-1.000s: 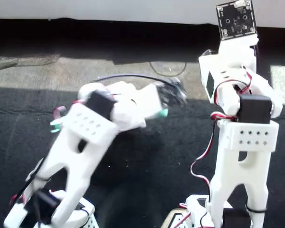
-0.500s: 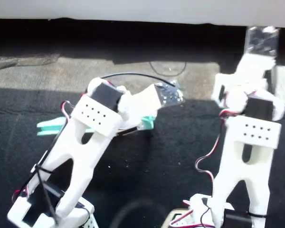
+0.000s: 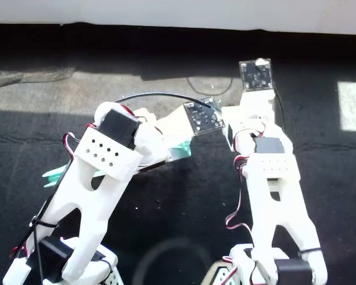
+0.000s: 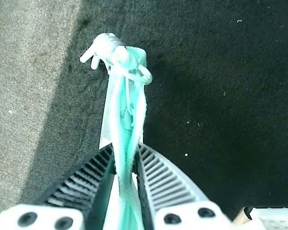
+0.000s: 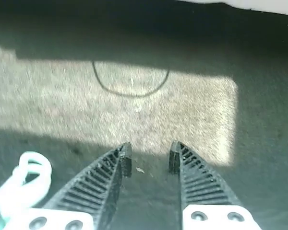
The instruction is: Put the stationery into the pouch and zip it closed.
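Note:
A mint-green pouch [image 4: 127,110] hangs edge-on over the black mat, with a white pull cord [image 4: 108,50] at its far end. My left gripper [image 4: 125,154] is shut on the pouch's near edge. From above, the pouch's ends [image 3: 181,150] stick out on either side of the left arm, which hides the middle. My right gripper [image 5: 149,156] is open and empty, low over the mat's far edge. A white looped cord [image 5: 31,178] shows beside it. No loose stationery is in sight.
A black mat [image 3: 184,202] covers the near table, and a grey carpet strip [image 3: 77,92] runs behind it. On the strip lies a thin black cable loop [image 5: 130,81]. The two arms' wrists are close together at the centre.
The right arm has swung left and down, bringing its wrist beside the left arm's. The left arm has shifted slightly, and the pouch hangs lower and more tilted.

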`<control>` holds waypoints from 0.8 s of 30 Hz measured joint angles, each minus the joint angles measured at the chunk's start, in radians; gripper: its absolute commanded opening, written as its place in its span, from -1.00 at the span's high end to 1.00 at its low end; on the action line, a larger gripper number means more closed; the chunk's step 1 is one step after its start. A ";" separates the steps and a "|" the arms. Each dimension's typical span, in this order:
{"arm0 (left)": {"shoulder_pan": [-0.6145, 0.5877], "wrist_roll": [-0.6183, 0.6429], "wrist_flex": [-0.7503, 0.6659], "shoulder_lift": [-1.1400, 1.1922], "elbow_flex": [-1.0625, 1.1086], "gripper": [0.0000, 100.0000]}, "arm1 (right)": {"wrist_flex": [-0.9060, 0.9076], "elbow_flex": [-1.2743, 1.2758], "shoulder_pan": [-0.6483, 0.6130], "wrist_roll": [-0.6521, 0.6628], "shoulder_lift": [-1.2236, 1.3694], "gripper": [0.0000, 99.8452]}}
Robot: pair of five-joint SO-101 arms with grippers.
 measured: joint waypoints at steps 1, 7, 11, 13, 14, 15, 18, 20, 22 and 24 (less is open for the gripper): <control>0.000 0.014 0.002 0.000 0.000 0.98 | -0.018 0.000 -0.002 -0.060 0.018 0.72; 0.000 0.046 0.002 0.000 0.000 0.98 | 0.005 -0.078 -0.012 -0.377 0.129 0.72; 0.000 0.048 0.002 0.000 0.000 0.98 | 0.089 -0.149 -0.069 -0.414 0.153 0.72; 0.000 0.048 0.002 0.000 0.000 0.98 | 0.104 -0.170 -0.110 -0.413 0.155 0.72; 0.000 0.048 0.002 0.000 0.000 0.98 | 0.109 -0.178 -0.129 -0.393 0.158 0.72; 0.000 0.048 0.002 0.000 0.000 0.98 | 0.112 -0.181 -0.147 -0.364 0.160 0.72; 0.000 0.048 0.002 0.000 0.000 0.98 | 0.126 -0.181 -0.215 -0.275 0.160 0.72; 0.000 0.048 0.002 0.000 -0.005 0.98 | 0.150 -0.181 -0.235 -0.250 0.160 0.72; -0.005 0.049 0.003 0.000 -0.023 0.98 | 0.180 -0.181 -0.236 -0.241 0.160 0.72; -0.008 0.049 0.003 0.000 -0.041 0.98 | 0.221 -0.183 -0.236 -0.236 0.160 0.72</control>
